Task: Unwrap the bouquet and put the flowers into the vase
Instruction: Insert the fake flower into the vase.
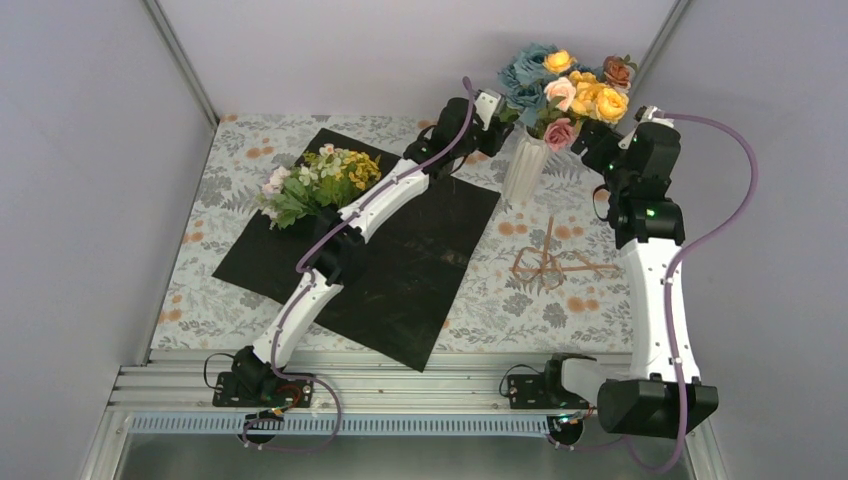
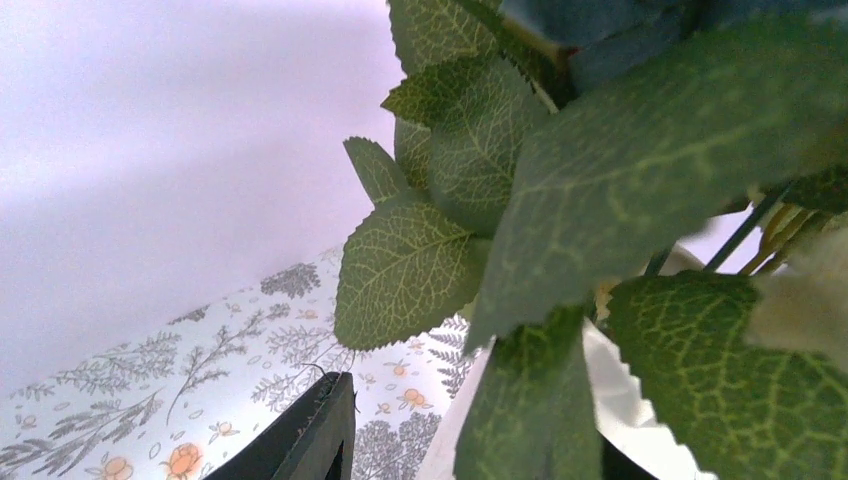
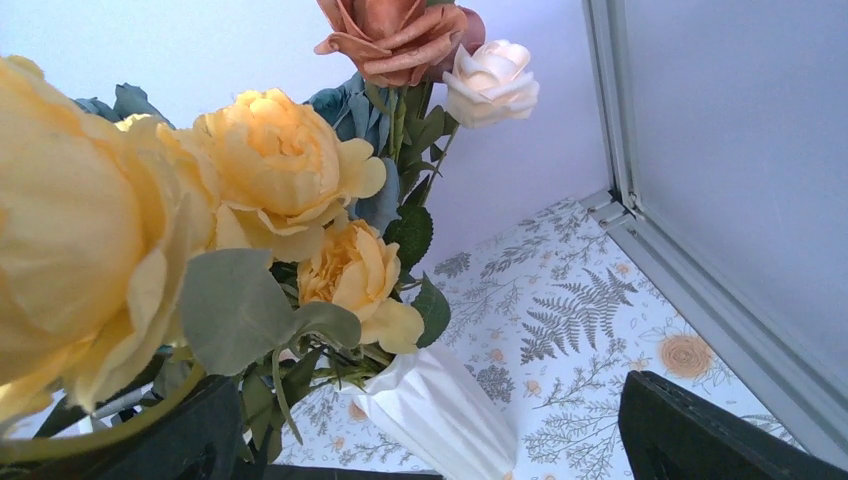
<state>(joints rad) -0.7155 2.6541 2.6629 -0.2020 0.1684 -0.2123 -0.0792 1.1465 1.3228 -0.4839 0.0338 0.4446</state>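
Top external shows flowers [image 1: 565, 90] in the vase [image 1: 524, 165], right tool [image 1: 592, 148] spread wide, left tool [image 1: 497, 125] leaf-hidden so we can't tell; we'd grab the light, floppy second bunch [image 1: 318, 183] on the black sheet [image 1: 400, 270] by its stems.

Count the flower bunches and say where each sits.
2: the big bunch stands in the white vase at the back; the small bunch lies at the black sheet's far-left corner.

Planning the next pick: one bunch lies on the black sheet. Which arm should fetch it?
Left, I'd say. The bunch lies on the left edge of the sheet, beside the left arm. The right arm is far right, past the vase, and would have to cross both.
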